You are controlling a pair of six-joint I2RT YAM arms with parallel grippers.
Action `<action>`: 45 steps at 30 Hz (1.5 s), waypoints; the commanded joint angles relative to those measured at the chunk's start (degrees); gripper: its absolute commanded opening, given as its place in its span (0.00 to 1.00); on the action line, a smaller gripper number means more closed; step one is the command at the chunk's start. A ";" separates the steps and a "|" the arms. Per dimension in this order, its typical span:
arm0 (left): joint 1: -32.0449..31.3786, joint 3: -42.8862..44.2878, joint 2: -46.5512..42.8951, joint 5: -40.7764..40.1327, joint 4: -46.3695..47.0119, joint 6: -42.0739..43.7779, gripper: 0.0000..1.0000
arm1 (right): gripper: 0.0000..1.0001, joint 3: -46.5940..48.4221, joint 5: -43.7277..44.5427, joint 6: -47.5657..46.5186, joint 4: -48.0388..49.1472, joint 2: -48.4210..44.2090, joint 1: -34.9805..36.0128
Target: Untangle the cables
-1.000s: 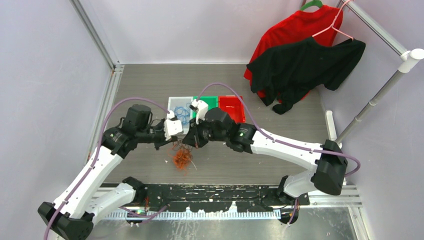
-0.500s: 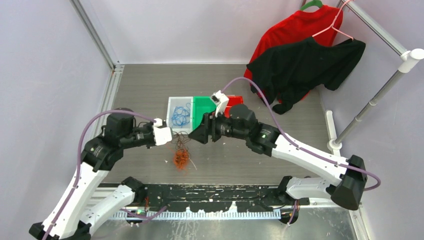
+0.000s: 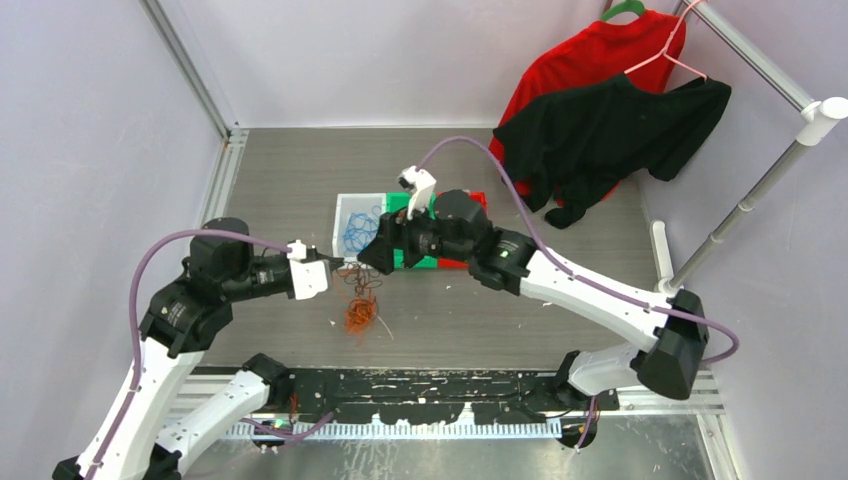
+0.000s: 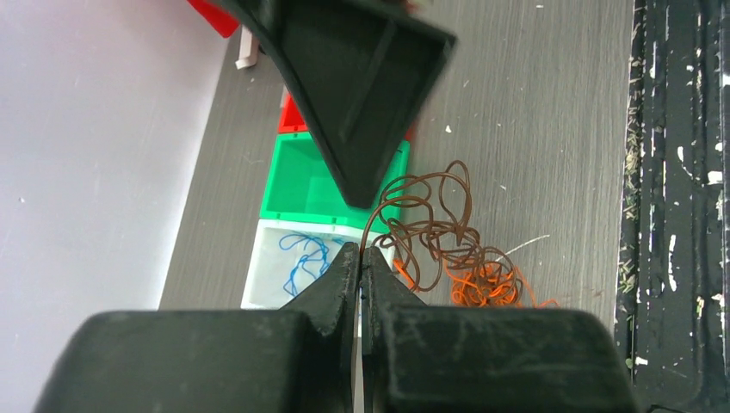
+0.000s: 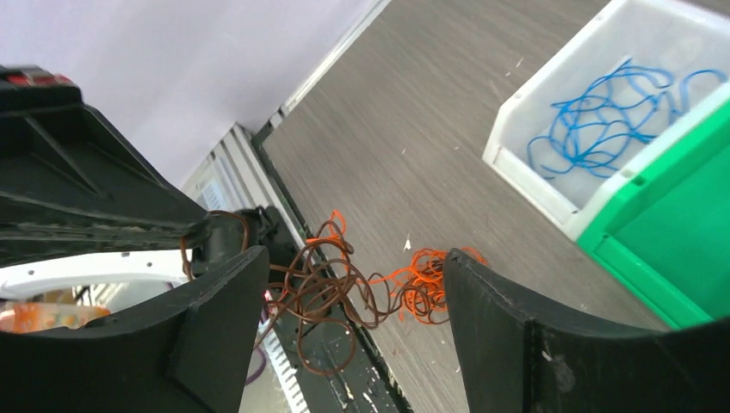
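Leftward swings my right gripper [image 3: 374, 256], fingers sprung wide, holding nothing; my left gripper [image 4: 360, 258] stays pinched on the brown cable [image 4: 428, 231], orange tangle [image 4: 482, 284] trailing on the table [image 4: 534, 103].

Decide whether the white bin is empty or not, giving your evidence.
Not empty: blue cables lie inside the white bin, clear in the right wrist view.

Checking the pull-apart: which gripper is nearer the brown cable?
Left. The left gripper is shut on a strand of the brown cable. The right gripper stands open close opposite, with the cable's loops below it and no contact visible.
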 commanded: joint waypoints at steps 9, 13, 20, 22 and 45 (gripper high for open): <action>-0.09 5.40 1.01 3.63 2.92 -3.00 0.00 | 0.80 4.82 -6.71 -3.84 5.39 6.49 4.21; 0.01 6.70 1.55 4.33 3.72 -5.26 0.00 | 0.80 4.99 -7.47 -2.50 7.70 7.68 4.18; -0.03 7.85 1.60 3.90 4.06 -4.53 0.00 | 0.79 3.53 -4.22 -0.44 9.14 6.70 3.89; -0.04 7.40 0.89 3.43 4.02 -3.23 0.00 | 0.79 1.10 -2.14 -0.52 7.95 3.57 3.34; -0.03 7.48 1.78 4.18 5.08 -5.23 0.00 | 0.87 2.63 -6.70 1.56 9.43 0.03 4.52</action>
